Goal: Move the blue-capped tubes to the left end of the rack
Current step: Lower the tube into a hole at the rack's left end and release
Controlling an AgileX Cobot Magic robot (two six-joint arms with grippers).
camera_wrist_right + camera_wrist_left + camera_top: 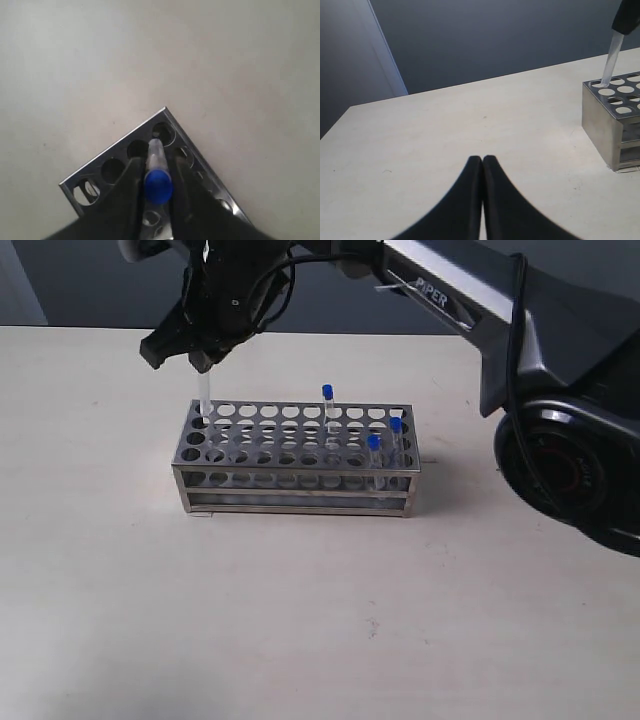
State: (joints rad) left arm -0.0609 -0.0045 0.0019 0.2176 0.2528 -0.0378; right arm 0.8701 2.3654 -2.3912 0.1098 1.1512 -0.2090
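Gripping a blue-capped tube (158, 175), right end effector (156, 186) over rack (290, 490), left end effector (482, 165) closed, empty.

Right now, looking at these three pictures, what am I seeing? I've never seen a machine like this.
This is a two-armed robot at a pale table. One picture comes from a camera off the arms; the other two come from cameras on each wrist. On the table stands a steel rack full of holes, with three blue-capped tubes standing toward its right end. The right pincer has reached across and grips a fourth tube, lowering it into a corner hole at the left end. The left pincer is shut and empty.
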